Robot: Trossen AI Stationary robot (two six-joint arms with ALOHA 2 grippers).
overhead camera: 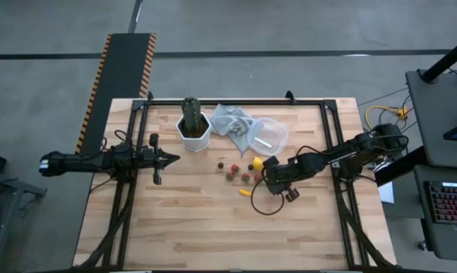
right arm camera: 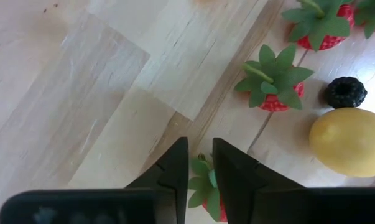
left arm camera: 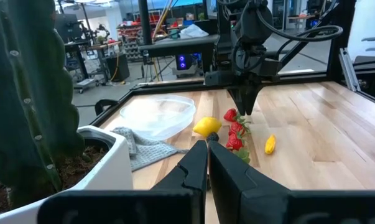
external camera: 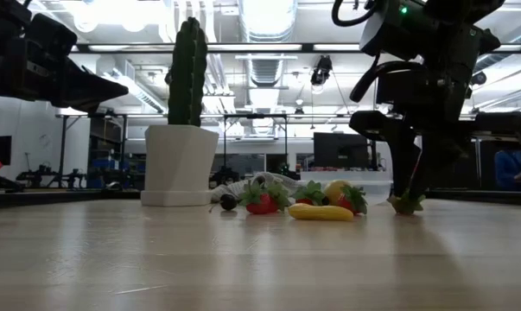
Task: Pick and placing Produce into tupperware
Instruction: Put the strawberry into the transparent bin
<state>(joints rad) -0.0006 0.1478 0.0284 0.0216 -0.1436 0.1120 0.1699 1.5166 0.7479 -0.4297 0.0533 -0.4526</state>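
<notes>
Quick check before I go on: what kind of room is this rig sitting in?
Probably a robotics lab or workshop. The low view shows an open ceiling with exposed ducts and strip lights, the left wrist view shows benches crowded with equipment behind the wooden table, and a keyboard sits on a desk beside it.

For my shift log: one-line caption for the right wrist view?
Right gripper, jaws closing around a strawberry on the table; three more strawberries, blackberry and lemon beside.
</notes>
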